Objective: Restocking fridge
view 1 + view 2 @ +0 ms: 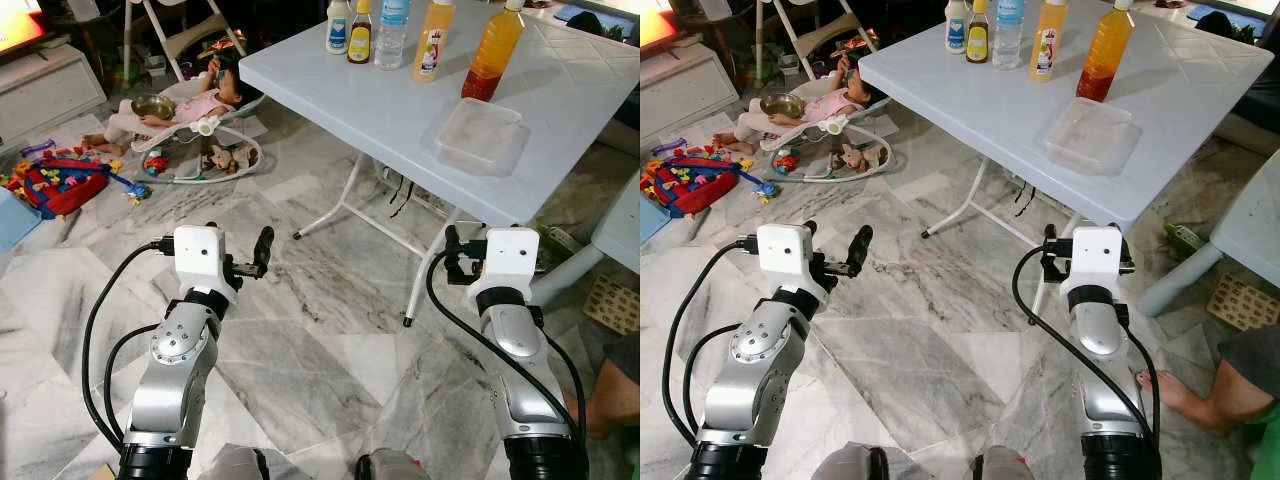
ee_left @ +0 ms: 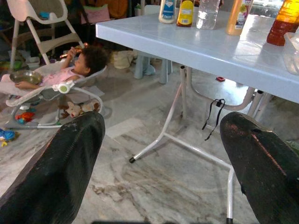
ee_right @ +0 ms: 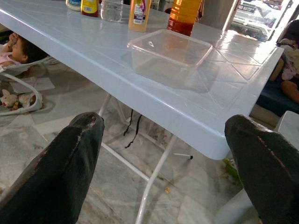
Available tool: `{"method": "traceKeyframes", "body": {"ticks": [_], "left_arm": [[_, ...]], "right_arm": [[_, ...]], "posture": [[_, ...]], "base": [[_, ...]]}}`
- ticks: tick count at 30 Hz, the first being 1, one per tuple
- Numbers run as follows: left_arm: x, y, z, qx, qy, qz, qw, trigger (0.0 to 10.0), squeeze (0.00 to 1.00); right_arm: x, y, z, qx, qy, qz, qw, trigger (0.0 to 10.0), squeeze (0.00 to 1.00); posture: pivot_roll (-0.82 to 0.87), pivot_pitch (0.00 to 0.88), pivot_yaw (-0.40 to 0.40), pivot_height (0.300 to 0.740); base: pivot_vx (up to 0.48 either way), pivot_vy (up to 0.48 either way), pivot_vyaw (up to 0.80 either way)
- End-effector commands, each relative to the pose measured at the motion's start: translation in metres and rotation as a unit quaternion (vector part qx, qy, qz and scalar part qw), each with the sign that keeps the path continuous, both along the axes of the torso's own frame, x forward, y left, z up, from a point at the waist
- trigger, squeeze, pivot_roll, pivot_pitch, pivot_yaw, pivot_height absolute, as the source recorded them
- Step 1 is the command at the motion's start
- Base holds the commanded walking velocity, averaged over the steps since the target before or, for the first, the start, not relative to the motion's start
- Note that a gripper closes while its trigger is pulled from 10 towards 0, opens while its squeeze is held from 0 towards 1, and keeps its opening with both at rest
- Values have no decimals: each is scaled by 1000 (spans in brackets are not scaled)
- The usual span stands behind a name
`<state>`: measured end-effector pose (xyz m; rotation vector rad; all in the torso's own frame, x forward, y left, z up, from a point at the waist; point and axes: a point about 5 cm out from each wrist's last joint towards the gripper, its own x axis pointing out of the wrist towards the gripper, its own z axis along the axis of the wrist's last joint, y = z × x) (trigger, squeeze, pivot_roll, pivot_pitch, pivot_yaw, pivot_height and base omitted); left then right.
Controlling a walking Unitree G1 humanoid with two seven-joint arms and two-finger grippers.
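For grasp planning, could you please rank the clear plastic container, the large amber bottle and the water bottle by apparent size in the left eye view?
1. clear plastic container
2. large amber bottle
3. water bottle, partly cropped, so unsure

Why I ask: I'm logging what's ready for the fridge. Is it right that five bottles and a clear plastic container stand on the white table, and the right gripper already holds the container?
Not quite. The right gripper holds nothing: the right wrist view shows its fingers spread open below the table edge. The five bottles and the clear plastic container do stand on the white table.
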<state>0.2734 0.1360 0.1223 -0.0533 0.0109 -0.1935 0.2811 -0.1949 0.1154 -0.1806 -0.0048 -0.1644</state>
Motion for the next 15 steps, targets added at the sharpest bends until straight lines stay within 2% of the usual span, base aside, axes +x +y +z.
{"method": "traceKeyframes", "body": {"ticks": [1, 4, 8, 15], "left_arm": [[2, 1, -4, 4, 12, 9, 1000, 10000, 0], [3, 8, -1, 8, 6, 26, 1000, 10000, 0], [-1, 12, -2, 13, 6, 31, 999, 10000, 0], [-2, 11, -3, 15, 7, 34, 999, 10000, 0]], "right_arm": [[-17, 12, 15, 34, 1, 44, 998, 10000, 0], [-4, 10, 19, 43, -6, 46, 998, 10000, 0], [3, 10, 22, 49, -8, 51, 997, 10000, 0], [2, 15, 20, 60, -2, 52, 997, 10000, 0]], "posture": [[-96, 97, 85, 740], [-60, 88, 62, 740], [-42, 92, 52, 740], [-46, 104, 47, 740]], "base": [[0, 0, 0], [0, 0, 0], [0, 0, 0], [0, 0, 0]]}}
